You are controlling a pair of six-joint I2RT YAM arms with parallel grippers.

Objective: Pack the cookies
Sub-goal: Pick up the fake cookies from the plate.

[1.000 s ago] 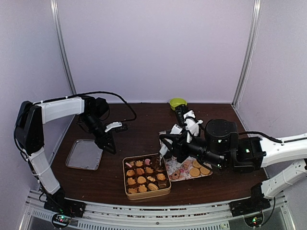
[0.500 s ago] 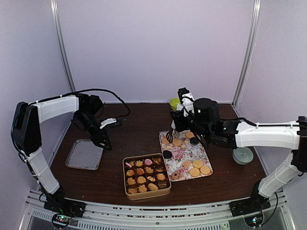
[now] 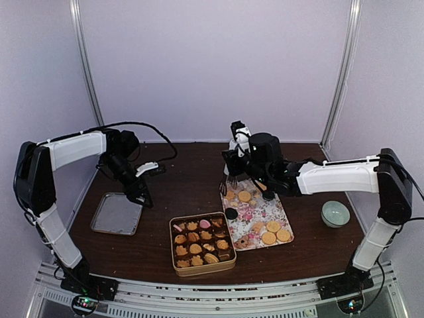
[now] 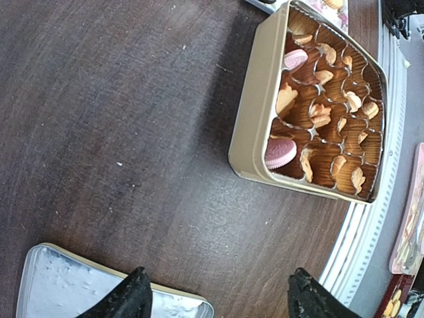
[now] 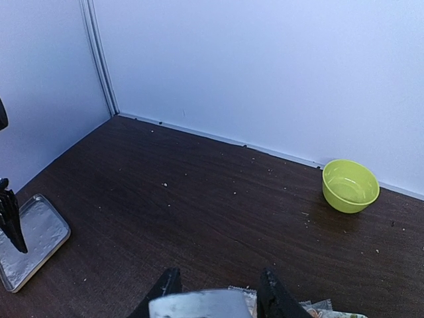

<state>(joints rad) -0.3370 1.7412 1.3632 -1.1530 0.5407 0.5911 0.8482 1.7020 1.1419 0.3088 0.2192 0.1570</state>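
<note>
Two lots of cookies [image 3: 196,248]: most sit in the gold tin [image 3: 205,269], the rest on the floral tray [image 3: 258,213] beside it. My left gripper [image 4: 218,301] hangs wide and empty by the silver tray [image 4: 59,285]. On my right gripper [image 5: 218,293] something pale blurs between the fingers, so I cannot tell its grip.

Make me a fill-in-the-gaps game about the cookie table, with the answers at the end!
1. The gold tin holds tan cookies and two ___ ones.
2. More cookies lie on a mat printed with ___.
3. A yellow-green ___ sits by the back wall.
4. The left gripper is ___, with nothing in it.
Answers: pink, flowers, bowl, open.
</note>
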